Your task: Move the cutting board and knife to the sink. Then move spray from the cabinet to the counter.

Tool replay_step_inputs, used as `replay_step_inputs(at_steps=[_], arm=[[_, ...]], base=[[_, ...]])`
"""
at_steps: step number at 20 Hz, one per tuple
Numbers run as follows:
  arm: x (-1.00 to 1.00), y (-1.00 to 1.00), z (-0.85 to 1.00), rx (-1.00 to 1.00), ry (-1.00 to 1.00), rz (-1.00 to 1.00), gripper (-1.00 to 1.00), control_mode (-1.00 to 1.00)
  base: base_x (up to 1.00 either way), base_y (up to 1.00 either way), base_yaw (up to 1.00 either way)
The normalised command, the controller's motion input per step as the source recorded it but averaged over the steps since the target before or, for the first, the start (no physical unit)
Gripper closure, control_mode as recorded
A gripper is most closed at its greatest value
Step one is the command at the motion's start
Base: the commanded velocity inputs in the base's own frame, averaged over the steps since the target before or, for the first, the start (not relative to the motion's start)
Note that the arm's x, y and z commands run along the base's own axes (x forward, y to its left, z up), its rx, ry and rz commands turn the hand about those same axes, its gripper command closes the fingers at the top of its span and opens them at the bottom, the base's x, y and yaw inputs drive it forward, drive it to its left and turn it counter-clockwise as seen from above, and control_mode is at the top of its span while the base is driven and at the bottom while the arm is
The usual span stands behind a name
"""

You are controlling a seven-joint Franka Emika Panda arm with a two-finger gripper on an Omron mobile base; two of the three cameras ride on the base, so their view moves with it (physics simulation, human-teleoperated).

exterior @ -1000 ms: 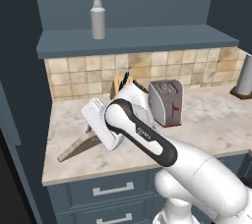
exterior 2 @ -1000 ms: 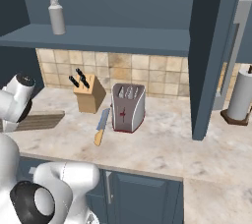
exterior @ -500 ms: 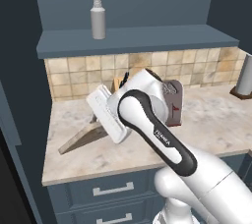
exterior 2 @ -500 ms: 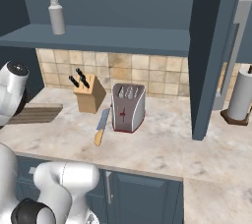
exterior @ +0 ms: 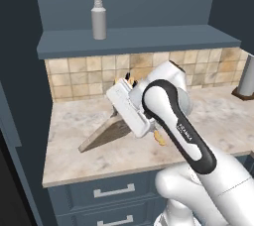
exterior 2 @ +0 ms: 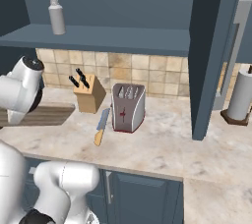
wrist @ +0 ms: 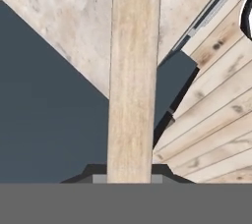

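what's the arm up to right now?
The gripper is shut on the cutting board, which is tilted up off the counter at the gripped end, its far end low near the stone. The knife lies on the counter in front of the toaster, untouched. The spray stands on the cabinet ledge.

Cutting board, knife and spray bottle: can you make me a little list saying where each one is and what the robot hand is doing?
cutting board: tilted, one edge lifted off the counter
gripper: shut on the cutting board's edge
knife: lying flat on the counter, beside the toaster
spray bottle: upright on the cabinet ledge
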Motion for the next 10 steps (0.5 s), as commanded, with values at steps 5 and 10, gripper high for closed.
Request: replay_step_inputs(at_steps=[5,10], arm=[[-0.04,-0.74,0.00,-0.01,-0.08,0.00,1.00,-1.00],[0.00,-0.66,0.00,0.00,-0.12,0.00,1.00,-1.00]], base=[[0.00,0.00,0.00],[0.00,0.00,0.00]])
